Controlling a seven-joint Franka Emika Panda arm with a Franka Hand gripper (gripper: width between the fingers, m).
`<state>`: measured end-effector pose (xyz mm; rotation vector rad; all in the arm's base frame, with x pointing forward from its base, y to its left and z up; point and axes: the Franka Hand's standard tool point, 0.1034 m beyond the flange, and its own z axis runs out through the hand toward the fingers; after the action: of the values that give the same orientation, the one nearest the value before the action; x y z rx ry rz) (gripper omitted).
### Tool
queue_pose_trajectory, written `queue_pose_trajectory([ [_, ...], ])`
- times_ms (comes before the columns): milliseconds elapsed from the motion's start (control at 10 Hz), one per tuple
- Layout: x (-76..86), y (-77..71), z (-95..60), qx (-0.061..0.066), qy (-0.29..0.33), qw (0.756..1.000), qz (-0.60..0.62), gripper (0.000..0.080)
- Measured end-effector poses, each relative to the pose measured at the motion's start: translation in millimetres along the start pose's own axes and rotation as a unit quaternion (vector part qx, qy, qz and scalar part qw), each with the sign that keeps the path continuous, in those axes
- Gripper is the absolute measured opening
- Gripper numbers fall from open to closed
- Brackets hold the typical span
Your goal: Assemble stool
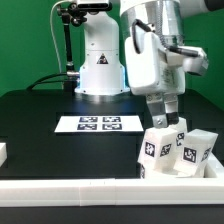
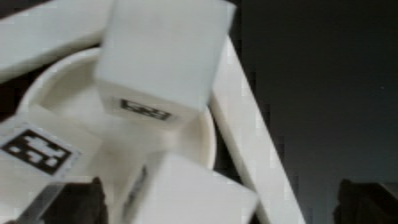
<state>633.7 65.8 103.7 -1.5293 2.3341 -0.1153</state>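
Nearest the camera in the exterior view: long white border rail (image 1: 70, 187) running across the front edge of the black table top (image 1: 40, 115), with a short white rail stub (image 1: 3, 152) at the exterior view's far left edge.

Behind the rail, at the exterior view's right: cluster of white plastic stool parts (image 1: 178, 150), short rectangular block legs with black-and-white square tags, packed against the rail corner. Parts touching one another, some tilted; exact count not readable.

Directly above the cluster: two-finger gripper (image 1: 166, 117) of the white Franka arm (image 1: 150, 50), pointing down, jaws apart, fingertips just above or at the top of the rear leg; contact not resolvable. Nothing seen clamped between the fingers.

Mid-table, left of the gripper and well apart from the stool parts: thin flat white marker board (image 1: 97, 124) with several tags, lying flat. Far side: white arm base (image 1: 100, 65) and a black stand (image 1: 68, 45).

Wrist view: white rectangular block leg (image 2: 160, 60) close under the camera, small tag on its side face, standing up from the thick round white disc seat (image 2: 71, 110). Second tagged white part (image 2: 39, 150) beside it. Long white rail (image 2: 258, 130) crossing diagonally. Dark fingertips (image 2: 63, 205) at the frame edge, spread wide.
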Motion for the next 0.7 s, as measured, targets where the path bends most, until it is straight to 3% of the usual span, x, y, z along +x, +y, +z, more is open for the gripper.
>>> queue_pose_trajectory([
  [200, -7.8, 0.6, -9.7, -0.007, -0.004, 1.000, -0.018, 0.0649],
  [400, -6.4, 0.4, -8.5, -0.005, -0.002, 0.999, -0.042, 0.0649],
  [500, -5.2, 0.0, -8.1, -0.005, -0.002, 0.996, -0.084, 0.0649],
  [700, 2.9, -1.8, -5.8, 0.002, 0.005, 0.968, -0.251, 0.0649],
])
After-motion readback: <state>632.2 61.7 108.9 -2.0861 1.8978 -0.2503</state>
